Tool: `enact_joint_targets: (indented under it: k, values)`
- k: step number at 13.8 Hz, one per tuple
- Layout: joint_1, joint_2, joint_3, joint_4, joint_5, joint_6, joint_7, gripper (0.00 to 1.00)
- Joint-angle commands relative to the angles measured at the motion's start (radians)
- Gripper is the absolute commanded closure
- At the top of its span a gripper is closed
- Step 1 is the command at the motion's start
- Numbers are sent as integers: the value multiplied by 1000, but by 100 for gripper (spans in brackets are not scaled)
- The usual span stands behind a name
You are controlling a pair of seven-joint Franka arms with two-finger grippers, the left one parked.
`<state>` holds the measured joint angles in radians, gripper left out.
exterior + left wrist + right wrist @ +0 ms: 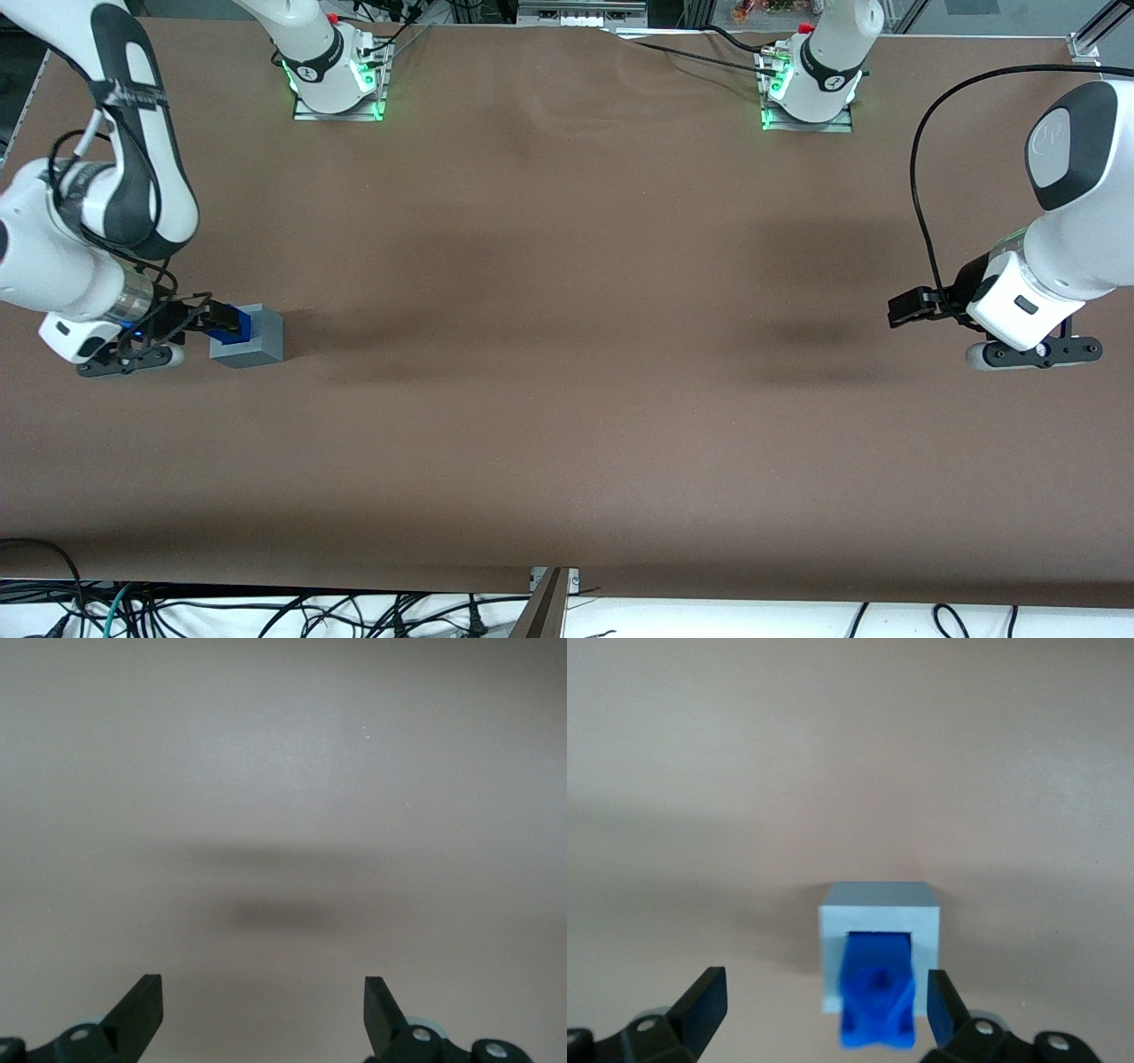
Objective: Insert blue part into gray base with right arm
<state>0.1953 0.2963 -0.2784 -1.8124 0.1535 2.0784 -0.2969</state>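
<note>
The gray base (259,338) stands on the brown table toward the working arm's end. The blue part (236,324) sits in the base's square recess and sticks out of it. My right gripper (213,317) is high above the blue part, open. In the right wrist view the blue part (876,992) rises out of the gray base (879,908) between the spread fingers of the gripper (824,1010). One finger (941,1003) looks close beside the part, the other (707,1001) looks well apart from it. Neither visibly grips it.
The brown table (567,354) stretches wide toward the parked arm's end. Two arm bases with green lights (337,80) stand at the table's edge farthest from the front camera. Cables lie below the near edge (266,611).
</note>
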Motion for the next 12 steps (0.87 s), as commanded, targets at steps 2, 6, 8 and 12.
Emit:
enact_joint_targets:
  k: [2,6,8,12]
  values:
    - [62,-216,1,-7,-24,-197,99,0]
    - [70,-382,50,-5,-100,-372,197,0]
    - [70,-401,65,1,-106,-393,197,0]
    - [47,-350,108,128,-127,-485,200,0]
